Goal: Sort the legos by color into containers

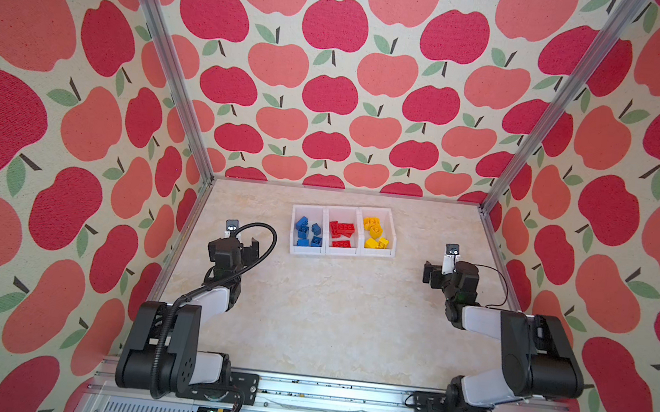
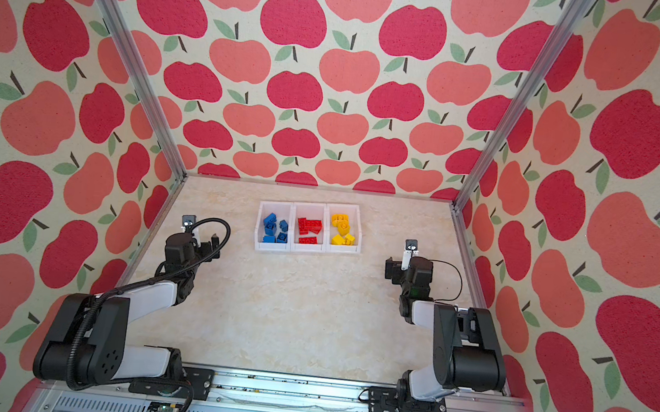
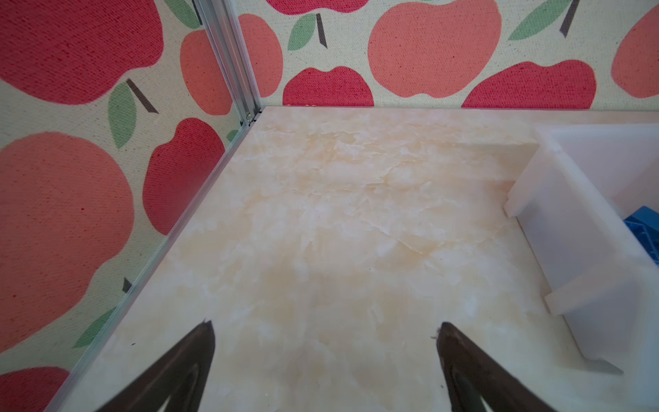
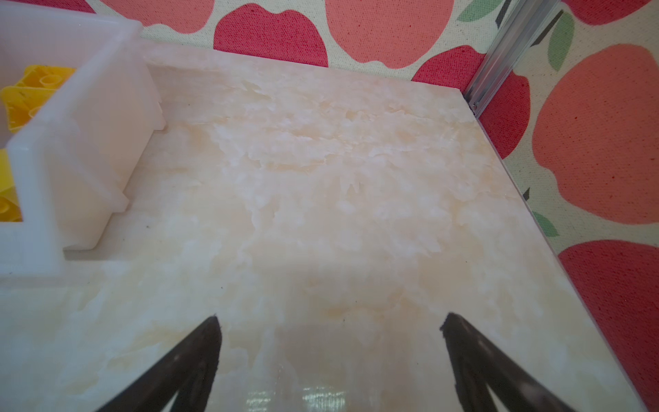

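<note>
The containers (image 1: 341,253) (image 2: 308,249) are three white bins joined in a row at the back middle of the table, seen in both top views. Blue legos (image 1: 308,232) lie in the left bin, red legos (image 1: 342,231) in the middle one and yellow legos (image 1: 375,233) in the right one. My left gripper (image 1: 234,243) (image 3: 327,324) hovers open and empty to the left of the bins. The left wrist view catches the bin wall (image 3: 570,232) and a blue lego (image 3: 645,228). My right gripper (image 1: 449,269) (image 4: 331,316) stands open and empty to their right, near the yellow bin (image 4: 89,142).
Apple-patterned walls close the table on three sides, with aluminium posts (image 1: 487,207) at the back corners. A metal rail (image 1: 325,394) carrying both arm bases runs along the front edge. The marble tabletop (image 1: 329,319) lies between the arms.
</note>
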